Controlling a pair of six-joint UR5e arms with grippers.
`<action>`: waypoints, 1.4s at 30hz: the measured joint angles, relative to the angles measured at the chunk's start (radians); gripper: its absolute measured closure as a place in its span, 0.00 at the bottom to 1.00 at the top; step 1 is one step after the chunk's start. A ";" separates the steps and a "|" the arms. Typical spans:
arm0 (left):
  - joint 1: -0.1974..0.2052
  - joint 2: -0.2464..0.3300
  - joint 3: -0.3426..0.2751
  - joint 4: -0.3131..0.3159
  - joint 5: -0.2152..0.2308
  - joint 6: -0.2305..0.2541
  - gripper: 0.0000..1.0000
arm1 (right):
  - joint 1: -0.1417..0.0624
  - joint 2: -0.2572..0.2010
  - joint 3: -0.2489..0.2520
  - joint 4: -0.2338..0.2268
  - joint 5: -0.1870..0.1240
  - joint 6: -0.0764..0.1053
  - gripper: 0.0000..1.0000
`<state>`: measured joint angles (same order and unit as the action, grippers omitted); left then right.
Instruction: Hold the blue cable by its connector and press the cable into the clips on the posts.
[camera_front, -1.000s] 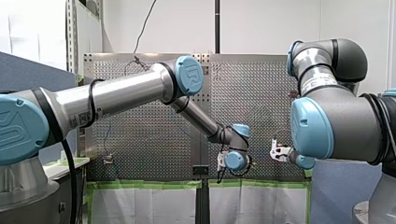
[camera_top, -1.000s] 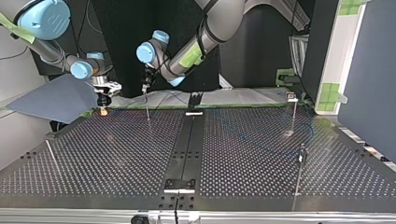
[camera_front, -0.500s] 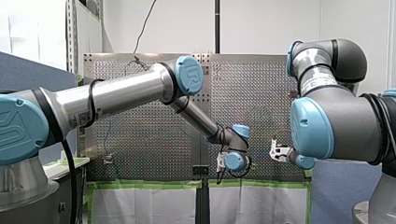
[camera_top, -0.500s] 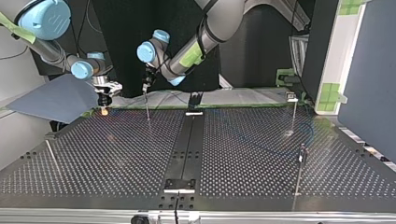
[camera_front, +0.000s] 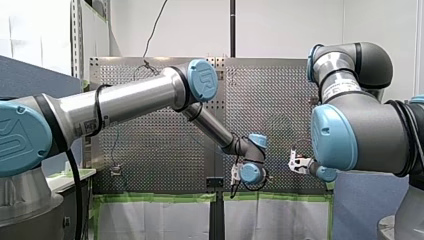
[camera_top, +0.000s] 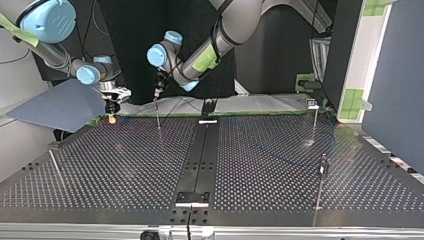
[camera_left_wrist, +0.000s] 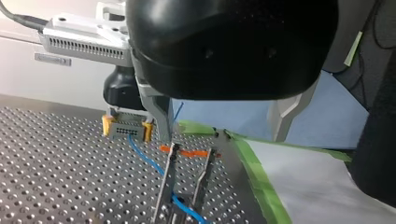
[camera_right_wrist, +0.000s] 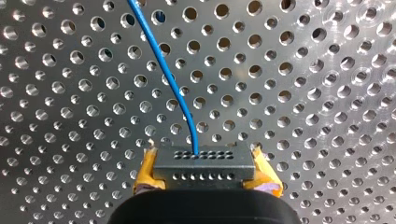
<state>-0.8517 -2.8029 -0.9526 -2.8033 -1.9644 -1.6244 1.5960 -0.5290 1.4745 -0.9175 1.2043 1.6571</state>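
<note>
Right gripper (camera_right_wrist: 205, 169): yellow-padded fingers (camera_right_wrist: 148, 169) clamped on grey connector (camera_right_wrist: 204, 161), low over perforated surface (camera_right_wrist: 299, 93). Blue cable (camera_right_wrist: 175, 88) ran from connector across surface toward post (camera_left_wrist: 167, 184) below my left gripper (camera_left_wrist: 222, 119). Left fingers (camera_left_wrist: 159, 114) spread apart, holding nothing. Cable crossed beside post; seating in clip could not be confirmed. Assessment: connector hold achieved, pressing at early stage. Farther post (camera_top: 314, 120) judged outstanding; cable too thin to trace there.
</note>
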 joint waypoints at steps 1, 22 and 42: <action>0.000 0.001 -0.002 -0.002 -0.002 -0.001 0.00 | 0.000 0.000 0.000 0.000 0.000 0.000 1.00; -0.016 0.167 -0.170 0.155 -0.064 -0.046 0.00 | 0.000 0.002 -0.002 0.002 0.000 0.001 1.00; 0.005 0.364 -0.367 0.279 -0.087 -0.176 0.00 | 0.005 0.003 -0.003 0.026 -0.015 0.001 1.00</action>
<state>-0.8465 -2.4385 -1.3199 -2.5243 -2.0513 -1.8003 1.6009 -0.5257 1.4719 -0.8914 1.1896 1.6585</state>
